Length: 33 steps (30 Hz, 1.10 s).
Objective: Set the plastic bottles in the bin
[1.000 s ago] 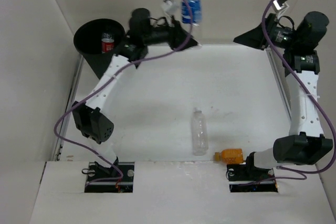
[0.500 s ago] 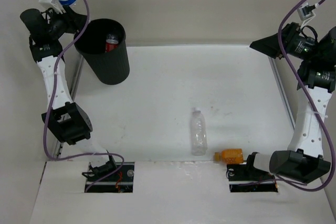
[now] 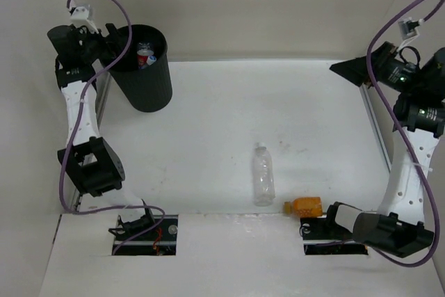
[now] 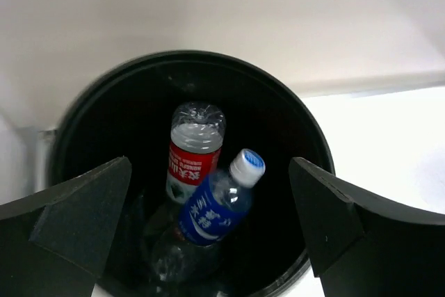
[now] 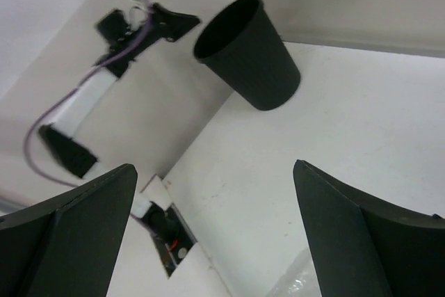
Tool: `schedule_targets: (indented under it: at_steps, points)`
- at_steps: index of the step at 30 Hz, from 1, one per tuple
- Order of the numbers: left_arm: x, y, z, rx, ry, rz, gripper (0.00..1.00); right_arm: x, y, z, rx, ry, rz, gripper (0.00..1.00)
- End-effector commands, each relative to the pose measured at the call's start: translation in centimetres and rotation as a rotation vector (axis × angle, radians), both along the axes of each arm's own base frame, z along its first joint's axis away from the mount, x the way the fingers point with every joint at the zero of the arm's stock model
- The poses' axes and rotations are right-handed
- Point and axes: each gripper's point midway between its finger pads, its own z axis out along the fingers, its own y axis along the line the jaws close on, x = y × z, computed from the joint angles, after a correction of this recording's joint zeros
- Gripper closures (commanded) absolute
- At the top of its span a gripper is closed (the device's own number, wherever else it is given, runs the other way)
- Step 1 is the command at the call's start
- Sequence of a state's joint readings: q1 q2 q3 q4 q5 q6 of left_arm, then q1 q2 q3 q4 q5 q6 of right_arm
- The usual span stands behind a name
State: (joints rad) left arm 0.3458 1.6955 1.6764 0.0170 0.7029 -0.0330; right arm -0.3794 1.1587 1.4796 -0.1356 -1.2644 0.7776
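The black bin [image 3: 149, 88] stands at the table's back left. In the left wrist view I look slantwise into the bin [image 4: 188, 55]. Inside, a red-labelled bottle [image 4: 195, 161] stands and a blue-labelled bottle [image 4: 212, 210] leans across it, touching no finger. My left gripper [image 4: 210, 163] hangs open over the bin's mouth, seen at its left rim from above [image 3: 115, 38]. A plain clear bottle [image 3: 263, 175] lies mid-table, and a stubby orange bottle [image 3: 306, 206] lies beside the right arm's base. My right gripper [image 3: 348, 67] is raised at the back right, open and empty [image 5: 215, 166].
Beige walls close in the table at the back and both sides. Purple cables loop above both arms. The left arm [image 5: 104, 81] rises along the left wall. Two cut-outs at the near edge hold the arm bases [image 3: 142, 231].
My left arm swung from the back middle over to the bin carrying the blue-labelled bottle. Its jaws opened and the bottle now lies in the bin. The right arm shifted slightly.
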Motion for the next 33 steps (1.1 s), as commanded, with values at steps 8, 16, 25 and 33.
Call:
schedule_targets:
  at_steps: [8, 16, 25, 33]
  points:
    - [-18.6, 2.6, 18.2, 0.172, -0.319, 0.471, 0.00, -0.7, 1.8, -27.8, -0.947, 0.452, -0.154, 0.00]
    - [-25.3, 1.2, 19.0, 0.160, -0.325, 0.538, 0.00, -5.8, 5.4, -36.8, -0.951, 0.795, 0.006, 0.00]
    - [-26.4, 0.1, 19.0, 0.142, -0.320, 0.511, 0.00, -5.7, 12.1, -38.3, -0.902, 0.840, 0.205, 0.00]
    - [-25.9, -0.2, 18.8, 0.138, -0.299, 0.491, 0.00, -4.7, 14.9, -40.8, -0.925, 0.831, 0.263, 0.02]
